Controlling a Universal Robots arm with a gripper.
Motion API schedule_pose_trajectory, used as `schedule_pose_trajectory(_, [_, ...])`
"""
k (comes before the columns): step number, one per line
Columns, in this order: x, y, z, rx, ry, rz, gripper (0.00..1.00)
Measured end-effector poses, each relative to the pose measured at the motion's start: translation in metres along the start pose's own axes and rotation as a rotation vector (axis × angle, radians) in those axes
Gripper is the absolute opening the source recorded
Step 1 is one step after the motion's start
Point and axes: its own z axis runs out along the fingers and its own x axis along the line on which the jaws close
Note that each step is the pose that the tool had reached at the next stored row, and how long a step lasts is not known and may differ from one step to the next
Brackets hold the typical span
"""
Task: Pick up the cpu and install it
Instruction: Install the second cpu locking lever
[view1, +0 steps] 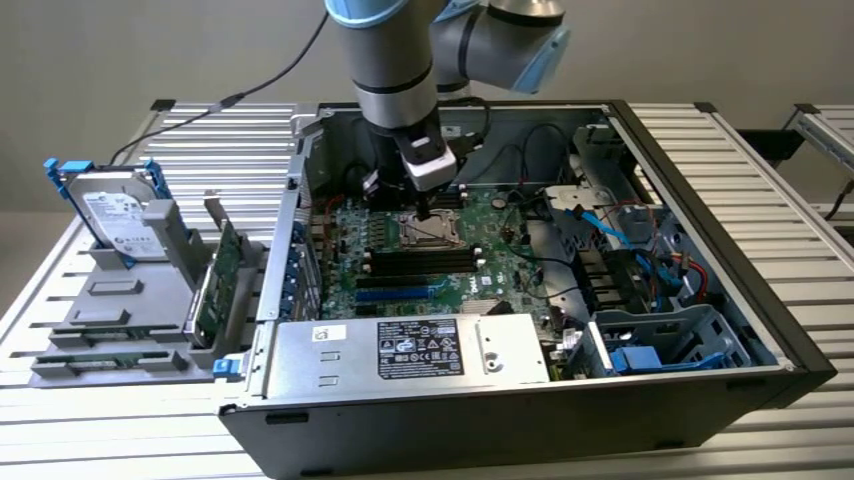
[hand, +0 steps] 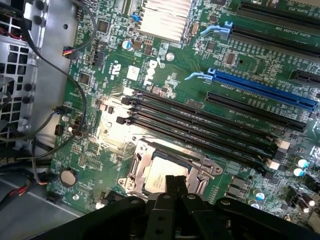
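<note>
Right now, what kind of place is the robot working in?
It looks like a computer repair or assembly bench, probably a lab. An open computer case lies on a slatted metal table, a hard drive waits in a gray holder, and the tool reaches toward the green motherboard.

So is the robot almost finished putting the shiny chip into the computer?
Nearly, it looks like. The cpu already lies inside the socket frame on the motherboard. The gripper, shut, sits right over the chip, touching or just above it. The frame looks open, not clamped down.
</note>
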Motion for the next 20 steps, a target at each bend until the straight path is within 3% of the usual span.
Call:
schedule_pose_trajectory(4, [0.001,0.0032,-0.0103,0.0004,-0.0092,0.015,0.11])
schedule_pose_trajectory(7, [0.000,0.0071,-0.0133,-0.0018,-0.0112,0.021,0.11])
schedule_pose_trajectory(16, [-0.003,0.0172,-0.0143,-0.0247,-0.0173,0.032,0.11])
schedule_pose_trajectory(18, [-0.004,0.0190,-0.0138,-0.0259,-0.0230,0.036,0.11])
schedule_pose_trajectory(20, [-0.004,0.0204,-0.0133,-0.0220,-0.0377,0.041,0.11])
